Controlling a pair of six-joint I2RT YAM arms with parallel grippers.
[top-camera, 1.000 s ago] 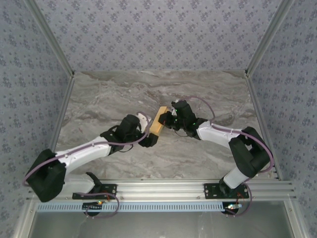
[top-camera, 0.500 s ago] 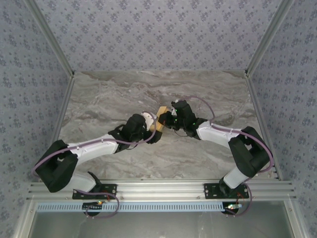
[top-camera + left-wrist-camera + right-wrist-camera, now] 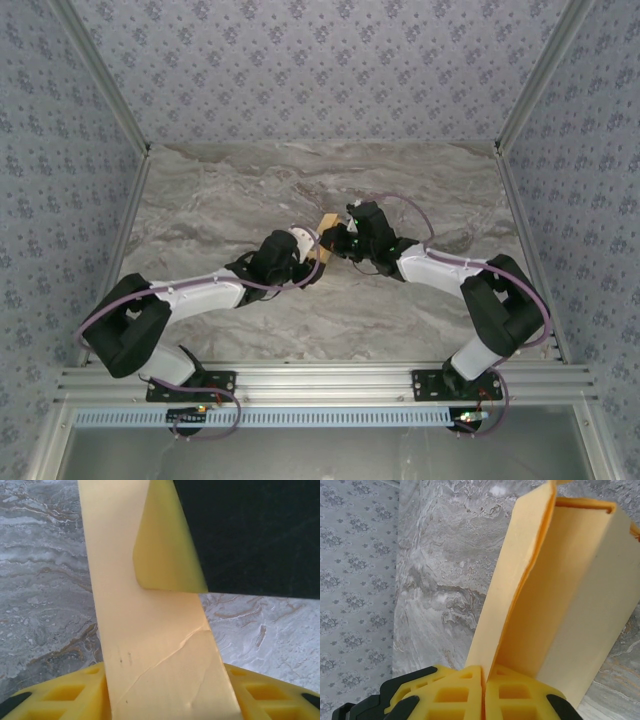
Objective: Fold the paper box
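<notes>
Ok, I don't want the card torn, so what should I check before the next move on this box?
1. Right gripper shut on a panel of the paper box: ok.
2. Left gripper straddling the box: ok.
3. Left gripper clamped firmly: cannot tell.
4. Box folded shut: not ok, it is still open.
5. Card unmarked: not ok, a crease crosses it.
</notes>
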